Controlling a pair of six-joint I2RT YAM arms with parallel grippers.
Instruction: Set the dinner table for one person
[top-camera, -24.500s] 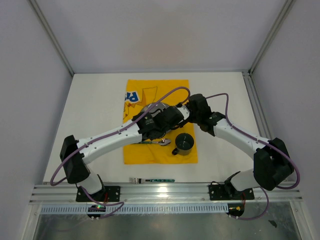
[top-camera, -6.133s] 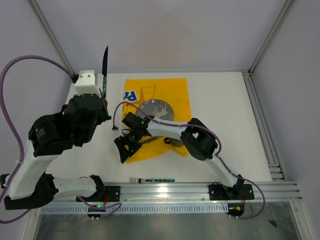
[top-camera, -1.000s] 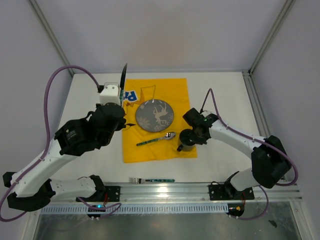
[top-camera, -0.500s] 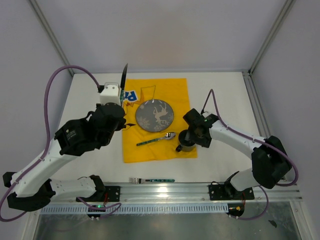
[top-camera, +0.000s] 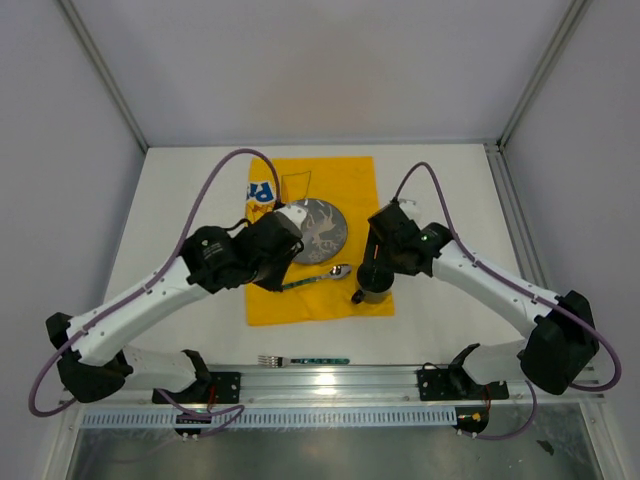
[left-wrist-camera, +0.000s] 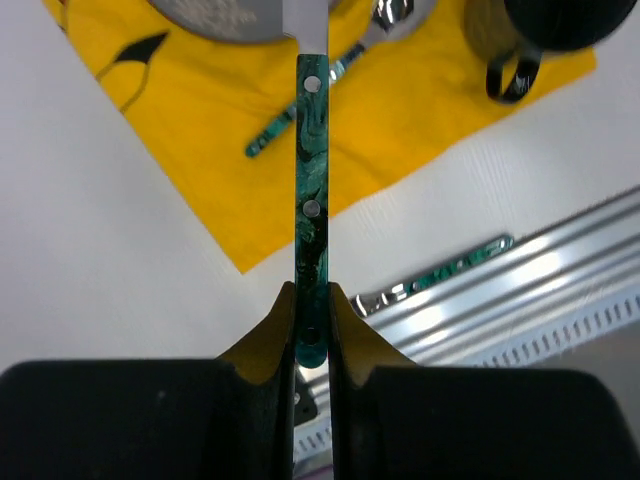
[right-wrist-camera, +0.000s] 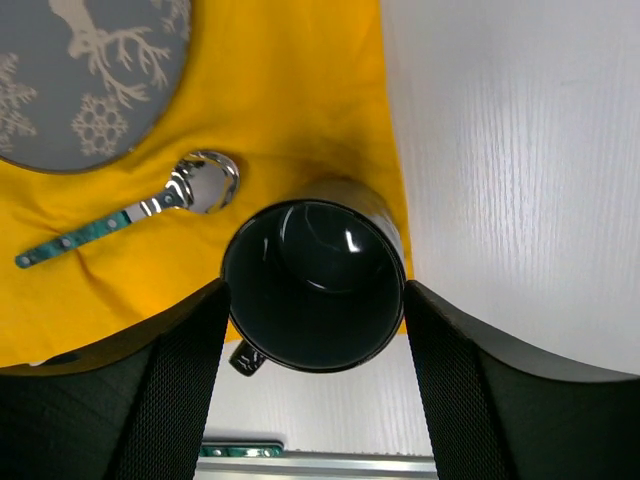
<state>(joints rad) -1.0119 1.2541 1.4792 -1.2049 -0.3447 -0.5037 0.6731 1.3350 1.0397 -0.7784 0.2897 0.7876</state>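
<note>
My left claw (left-wrist-camera: 312, 300) pinches the green-handled knife (left-wrist-camera: 311, 150) near the round grey plate (top-camera: 320, 228); lowering it here could knock the plate. My right claw (right-wrist-camera: 313, 300) gapes around the black mug (right-wrist-camera: 320, 270), on the yellow cloth (top-camera: 300, 305) over the big white surface (top-camera: 170, 190).

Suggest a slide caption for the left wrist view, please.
Left end effector grips a green-handled knife above the yellow cloth and spoon.

Blue lettering (top-camera: 261, 192) printed near the left edge of the yellow cloth (top-camera: 335, 185), partly hidden; its first letter is possibly "P". No other text is legible.
</note>
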